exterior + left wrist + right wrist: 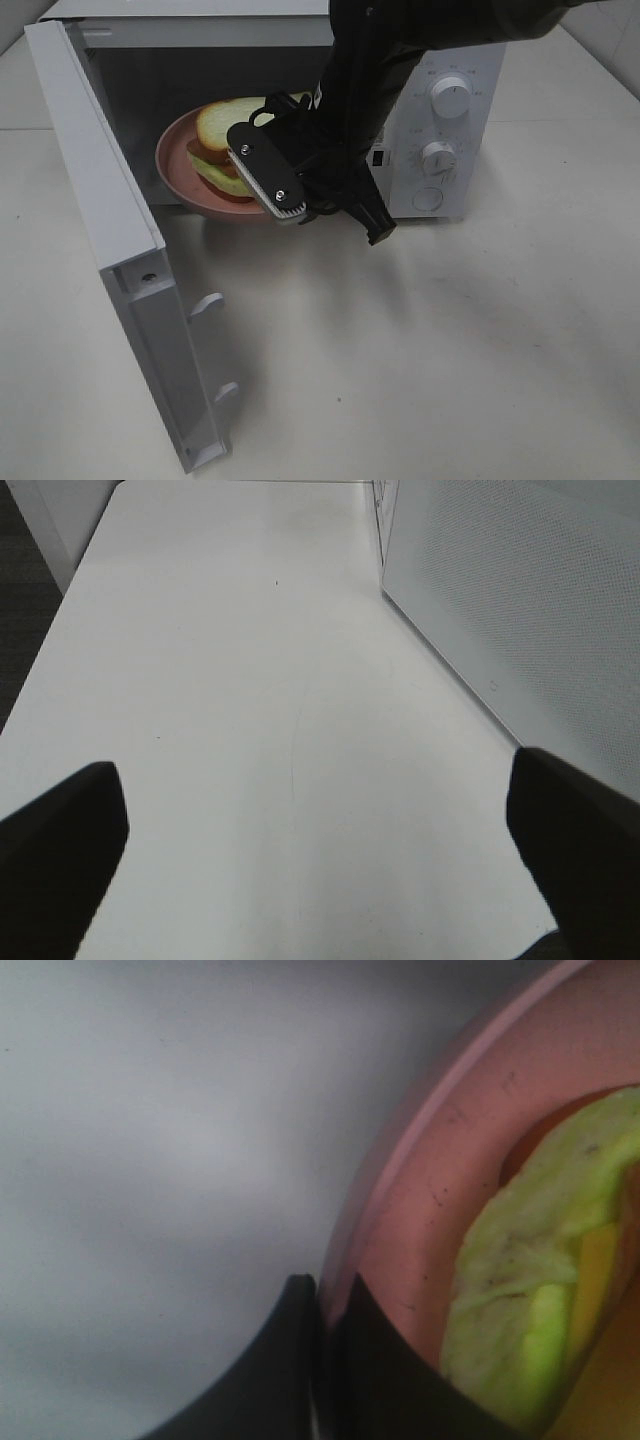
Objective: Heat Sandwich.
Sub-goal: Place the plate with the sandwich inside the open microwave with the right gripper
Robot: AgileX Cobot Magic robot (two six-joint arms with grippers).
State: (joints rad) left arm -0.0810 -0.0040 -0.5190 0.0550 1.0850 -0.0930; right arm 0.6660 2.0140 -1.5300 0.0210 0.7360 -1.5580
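Sandwich [228,150]: pale bread slice with a brownish crust on top, yellowish-green and red layers beneath, lying on a round pink plate [172,160]. Plate and food at the mouth of the white microwave [470,140], mostly inside the dark cavity, near rim reaching out past the opening's front edge; cannot tell whether set down on the cavity floor or held just above it. In the right wrist view, green leaf and yellow filling of the sandwich [540,1290] close up, the plate [430,1190] curving around them. Right gripper [322,1300] clenched on the plate's rim, one black finger [275,1370] outside the rim and the other inside, the pink edge pinched between them. From above, black right arm [375,60] coming down from the far side across the microwave's front, its wrist hiding the near right part of the plate. Microwave door [100,220] swung wide open on the left, inner face toward the cavity, two latch hooks showing near its free edge. White knobs [450,97] and a round button on the control panel to the right of the arm. Left gripper [315,780] out of the overhead view; in its own wrist view, released, both dark fingers [60,850] spread wide with only tabletop seen between them, hanging over the white table [250,680], a pale dotted panel [520,610] just beside it. Same white table [450,350] under the microwave.
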